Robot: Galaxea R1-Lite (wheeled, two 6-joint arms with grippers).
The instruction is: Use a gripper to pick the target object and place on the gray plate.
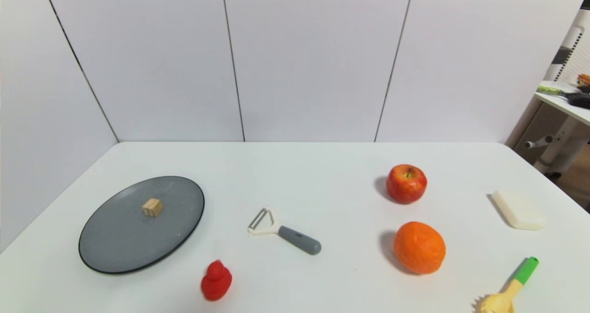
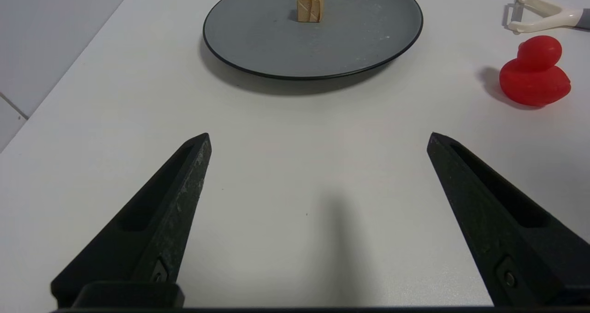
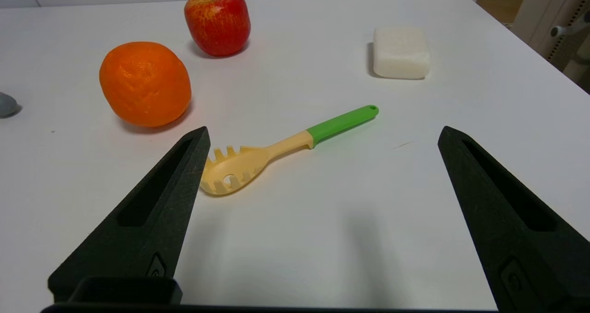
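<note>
- Speckled dark-gray stoneware, the large round gray plate (image 1: pixel 110 239) lies at the table's left; the tiny light-brown wooden cube, the target object (image 1: pixel 152 207), sits on it a little beyond centre, free of any grip, so the placing looks done.
- The left gripper (image 2: pixel 318 138), a black two-fingered claw, hangs over bare table near the plate's near rim, fingers spread wide and holding nothing, which reads as parked.
- A red toy duck (image 1: pixel 215 280) and a gray-handled peeler (image 1: pixel 283 232) lie just right of the plate.
- A red apple (image 1: pixel 406 183), an orange (image 1: pixel 419 247), a white soap bar (image 1: pixel 518 209) and a green-handled pasta spoon (image 1: pixel 509 290) lie farther right.
- The right gripper (image 3: pixel 322 135) hovers short of the spoon, equally wide and empty.
</note>
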